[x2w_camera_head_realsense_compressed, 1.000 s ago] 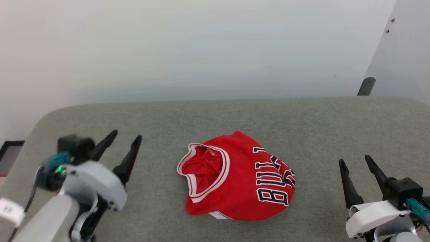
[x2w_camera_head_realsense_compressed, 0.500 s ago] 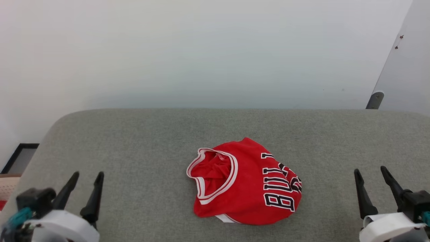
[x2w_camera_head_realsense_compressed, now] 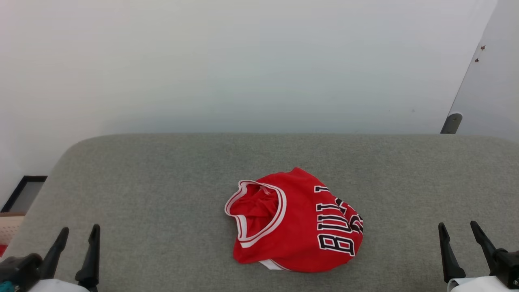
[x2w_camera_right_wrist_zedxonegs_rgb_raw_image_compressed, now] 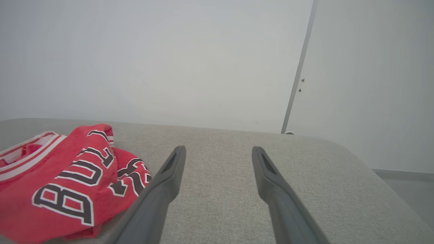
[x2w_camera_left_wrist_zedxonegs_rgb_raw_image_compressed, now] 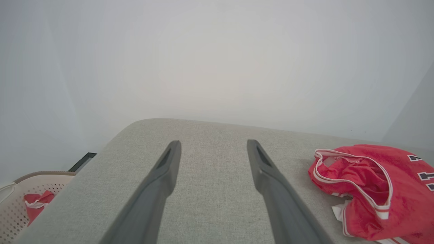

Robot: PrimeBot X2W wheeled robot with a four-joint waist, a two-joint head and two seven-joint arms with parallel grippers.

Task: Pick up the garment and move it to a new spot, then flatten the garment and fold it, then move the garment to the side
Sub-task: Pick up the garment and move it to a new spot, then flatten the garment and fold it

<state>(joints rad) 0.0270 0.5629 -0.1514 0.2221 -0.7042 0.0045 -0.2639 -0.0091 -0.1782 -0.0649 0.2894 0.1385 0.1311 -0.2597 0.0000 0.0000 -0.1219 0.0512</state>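
Observation:
The garment (x2w_camera_head_realsense_compressed: pixel 296 223), a red jersey with white-striped trim and black "BULLS" lettering, lies crumpled in a heap at the middle of the grey padded table (x2w_camera_head_realsense_compressed: pixel 162 182). It also shows at the right of the left wrist view (x2w_camera_left_wrist_zedxonegs_rgb_raw_image_compressed: pixel 373 186) and at the left of the right wrist view (x2w_camera_right_wrist_zedxonegs_rgb_raw_image_compressed: pixel 64 183). My left gripper (x2w_camera_head_realsense_compressed: pixel 79 235) stands open at the lower left, well to the left of the garment. My right gripper (x2w_camera_head_realsense_compressed: pixel 458 229) stands open at the lower right, well clear of it. Nothing sits between either pair of fingers (x2w_camera_left_wrist_zedxonegs_rgb_raw_image_compressed: pixel 162 176) (x2w_camera_right_wrist_zedxonegs_rgb_raw_image_compressed: pixel 268 176).
A beige perforated basket (x2w_camera_left_wrist_zedxonegs_rgb_raw_image_compressed: pixel 17 200) holding a small red-and-white cloth stands on the floor past the table's left edge. A white wall runs behind the table. A grey post (x2w_camera_head_realsense_compressed: pixel 451 123) rises at the far right corner.
Both grippers have drawn back toward the bottom corners of the head view, the left one much farther. The camera has tilted up slightly. The garment lies as before.

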